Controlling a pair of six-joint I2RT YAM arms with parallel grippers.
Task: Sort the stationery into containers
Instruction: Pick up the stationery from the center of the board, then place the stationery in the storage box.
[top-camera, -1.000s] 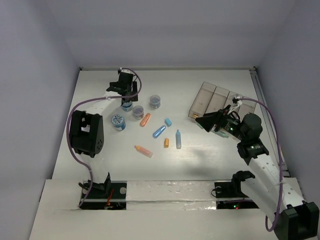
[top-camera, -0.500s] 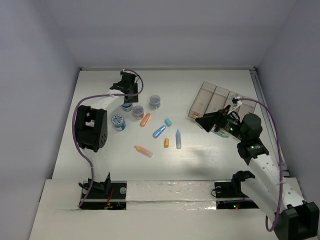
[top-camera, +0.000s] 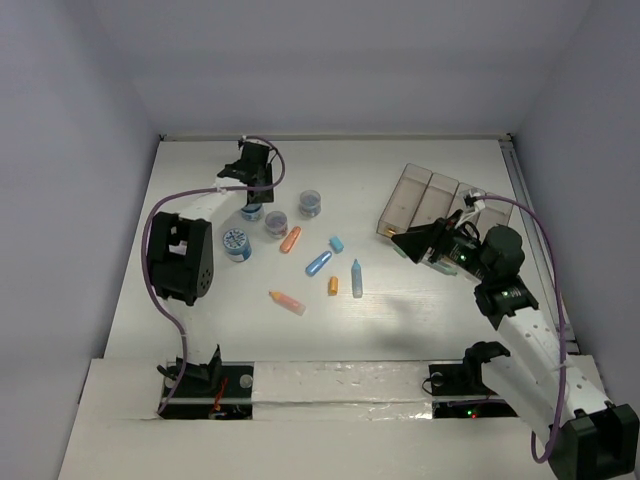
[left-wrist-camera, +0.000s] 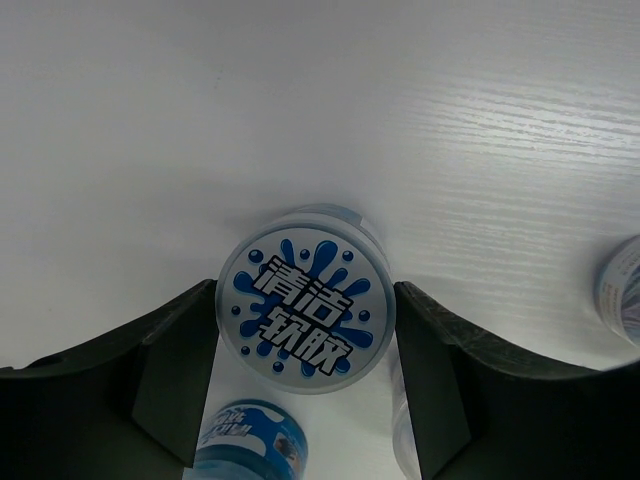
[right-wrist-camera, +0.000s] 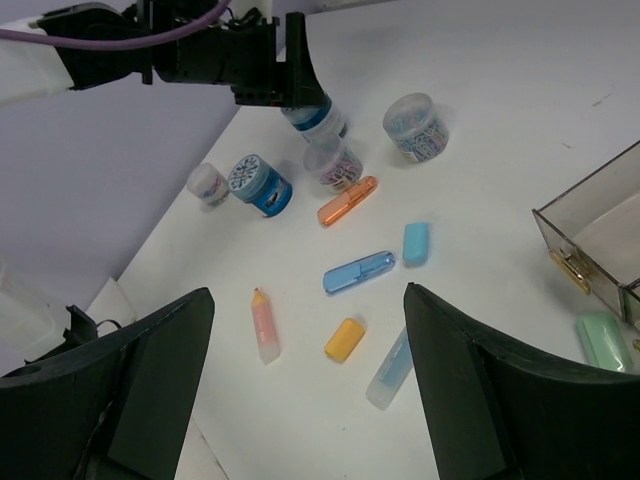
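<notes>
Organiser box (top-camera: 418, 200), pale green stick (right-wrist-camera: 603, 340) by its corner; L claw (left-wrist-camera: 305, 300) grasping tub (left-wrist-camera: 305, 325), R claw (right-wrist-camera: 308, 300) released.

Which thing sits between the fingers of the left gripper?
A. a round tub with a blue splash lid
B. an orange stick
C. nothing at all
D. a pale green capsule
A: in the left wrist view the round tub, its lid printed with blue splashes, fills the gap between the fingers of the left gripper.
</notes>
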